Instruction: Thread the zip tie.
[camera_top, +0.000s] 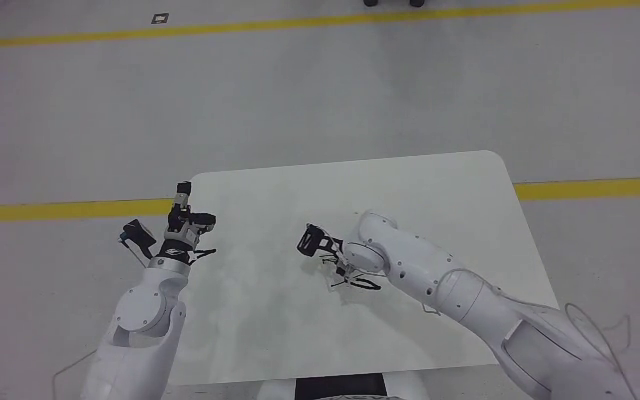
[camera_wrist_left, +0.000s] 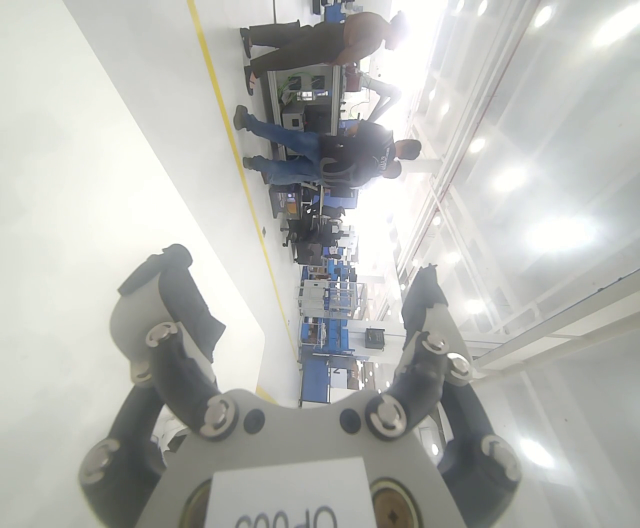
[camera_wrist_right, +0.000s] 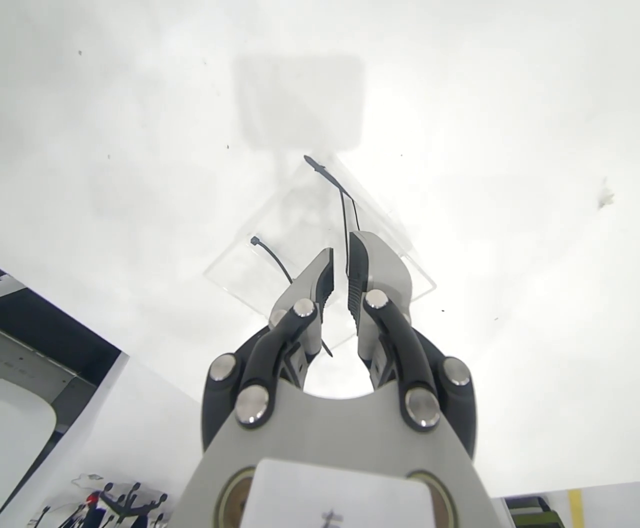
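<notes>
A black zip tie (camera_wrist_right: 344, 215) lies over a small clear plate (camera_wrist_right: 385, 220) on the white table. Its head (camera_wrist_right: 256, 242) rests on the plate, and its pointed tail reaches past the plate's far corner. My right gripper (camera_wrist_right: 341, 260) points down at the plate, shut on the zip tie's strap, which runs up between the two fingertips. In the top view this gripper (camera_top: 345, 274) is near the table's middle. My left gripper (camera_top: 192, 205) hangs at the table's left edge, open and holding nothing (camera_wrist_left: 300, 270).
The white table (camera_top: 450, 200) is bare around the plate. A small white scrap (camera_wrist_right: 606, 196) lies on it some way from the plate. Yellow floor lines run behind the table. Workbenches stand far off in the left wrist view.
</notes>
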